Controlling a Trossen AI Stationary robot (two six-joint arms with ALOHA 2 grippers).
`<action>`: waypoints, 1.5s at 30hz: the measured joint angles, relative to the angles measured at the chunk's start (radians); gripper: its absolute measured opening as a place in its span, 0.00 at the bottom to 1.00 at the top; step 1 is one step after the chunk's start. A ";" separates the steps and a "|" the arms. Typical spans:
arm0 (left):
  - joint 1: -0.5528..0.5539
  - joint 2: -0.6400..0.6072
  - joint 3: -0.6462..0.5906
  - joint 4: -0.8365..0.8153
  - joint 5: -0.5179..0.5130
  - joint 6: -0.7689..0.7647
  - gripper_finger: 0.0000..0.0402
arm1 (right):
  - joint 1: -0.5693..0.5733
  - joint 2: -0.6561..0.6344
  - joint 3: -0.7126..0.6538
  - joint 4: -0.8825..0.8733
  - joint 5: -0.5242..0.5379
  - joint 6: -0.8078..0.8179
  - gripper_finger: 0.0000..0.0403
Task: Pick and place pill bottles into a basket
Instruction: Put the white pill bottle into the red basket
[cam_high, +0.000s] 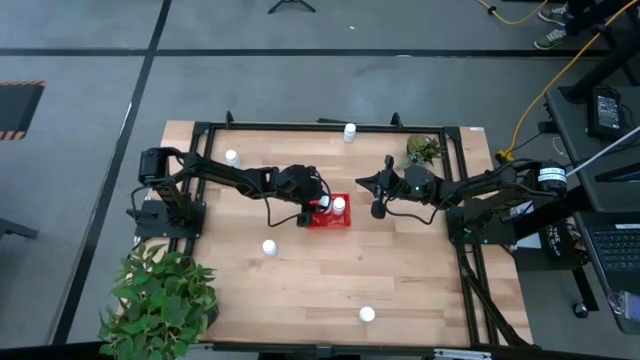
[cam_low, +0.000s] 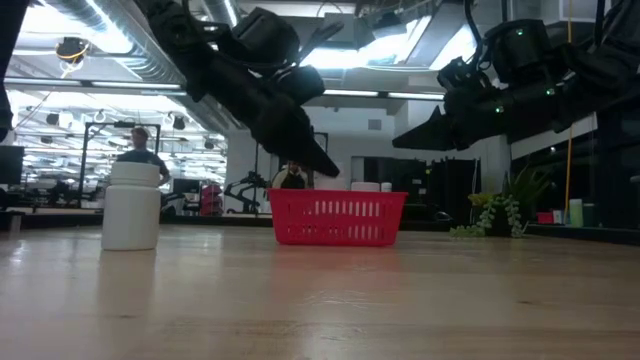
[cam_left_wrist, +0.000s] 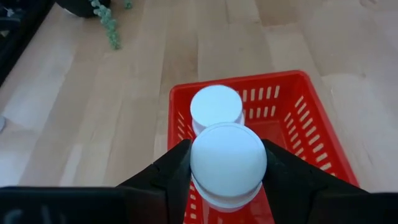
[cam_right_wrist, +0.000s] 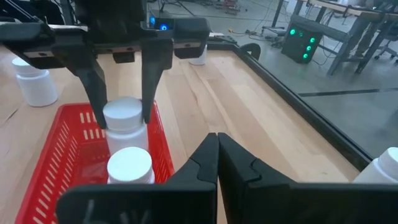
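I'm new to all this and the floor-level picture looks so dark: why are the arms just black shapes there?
Low view: bright ceiling lights behind leave both arms silhouetted, though the red basket and nearest pill bottle stay readable. High view: evenly lit, soft shadows. Left wrist view: the held bottle looms large, its fingers nearly featureless black.

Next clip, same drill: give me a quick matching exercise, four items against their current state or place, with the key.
Things:
1. left gripper
2. right gripper
3. basket
4. potted plant

States:
A. at a table corner
B. shut, holding nothing
C. has one bottle standing inside
D. shut on a pill bottle above the basket

Pairs: 1-D, 2-B, 3-C, 4-A
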 joint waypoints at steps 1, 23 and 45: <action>0.000 0.001 0.000 0.000 -0.005 0.000 0.40 | 0.000 0.000 0.000 0.000 0.000 0.000 0.01; -0.020 0.047 0.000 0.013 -0.044 0.015 0.40 | 0.000 0.000 0.000 0.000 0.000 0.000 0.01; -0.018 0.057 0.001 0.040 -0.076 0.035 0.41 | 0.000 0.000 0.000 0.000 -0.001 0.001 0.01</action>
